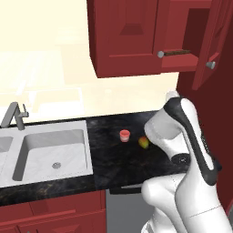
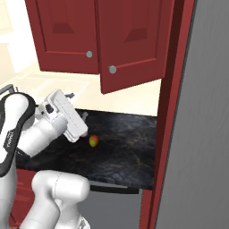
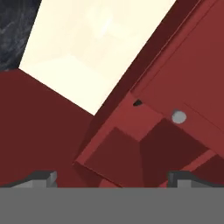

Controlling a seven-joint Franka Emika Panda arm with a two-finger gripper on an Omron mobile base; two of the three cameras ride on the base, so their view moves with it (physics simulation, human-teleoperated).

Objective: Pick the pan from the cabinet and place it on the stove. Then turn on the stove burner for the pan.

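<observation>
The white arm rises from its base, bends sharply at the elbow and reaches up and forward, with the wrist turned toward the cabinet [image 1: 132, 36] above the desk [image 1: 127, 159]. In the right base view the hand sits at mid-height at the left, over the desk's back half, tilted upward. The end effector [image 3: 111, 177] stands wide open: in the hand view its two dark fingertips [image 3: 41, 178] rise far apart at the bottom, with nothing between them. They point at the underside and front of the dark red wall cabinet, where a small round silver knob [image 3: 178, 117] shows on a raised-panel door.

In the left base view the cabinet's right door [image 1: 214, 41] hangs swung outward. In the opening, a slim brown wooden handle [image 1: 177, 53] lies along the cabinet's bottom shelf and sticks out toward the front; this is the pan's handle, and the pan's body is hidden inside.

On the black desk a small red cup [image 1: 124, 135] stands near the back edge, just beside the steel sink [image 1: 52, 154], with a yellow-red fruit [image 1: 144, 142] close by on its right. The word FRANKA can be read on the arm.
</observation>
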